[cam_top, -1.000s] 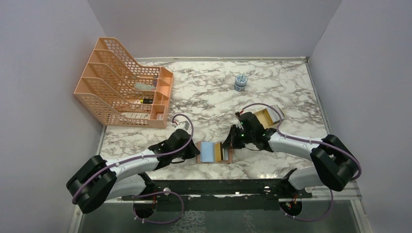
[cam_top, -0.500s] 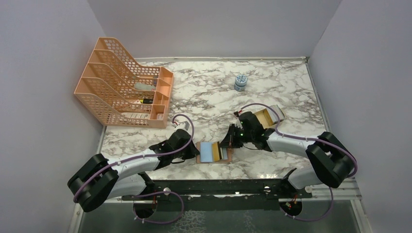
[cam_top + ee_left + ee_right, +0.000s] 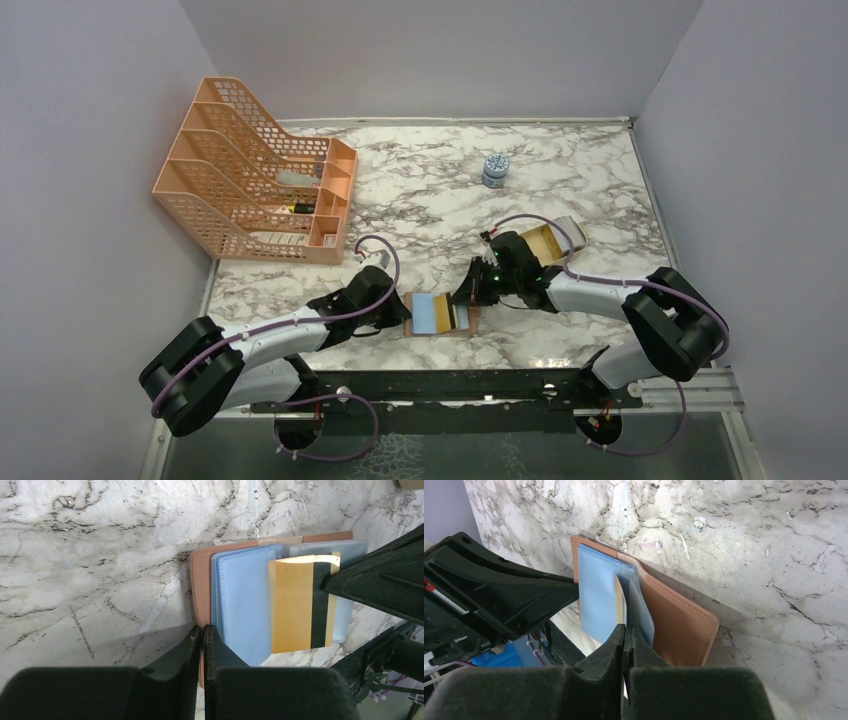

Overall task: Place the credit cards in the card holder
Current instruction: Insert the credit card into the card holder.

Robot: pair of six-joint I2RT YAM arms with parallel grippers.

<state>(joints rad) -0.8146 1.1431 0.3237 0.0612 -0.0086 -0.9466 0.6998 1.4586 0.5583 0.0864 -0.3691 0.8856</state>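
The tan leather card holder [image 3: 432,333] lies open near the table's front edge, with its light blue sleeves facing up. My left gripper [image 3: 401,312] is shut on the holder's left leather edge [image 3: 200,580]; in the left wrist view its fingertips [image 3: 204,630] pinch that edge. My right gripper [image 3: 468,298] is shut on a gold-brown credit card [image 3: 292,605] with a dark stripe, which lies partly among the sleeves. In the right wrist view this gripper [image 3: 625,630] holds the card edge-on [image 3: 620,600] against the holder [image 3: 674,625]. No other cards are in view.
An orange mesh file organiser [image 3: 255,185] stands at the back left. A small round jar [image 3: 494,170] sits at the back centre. A small tan tray with a grey block [image 3: 548,240] sits just behind my right arm. The table's front edge is close to the holder.
My right gripper has shifted slightly left with the gold-brown card, moving it a little further over the sleeves. My left gripper has stayed put.
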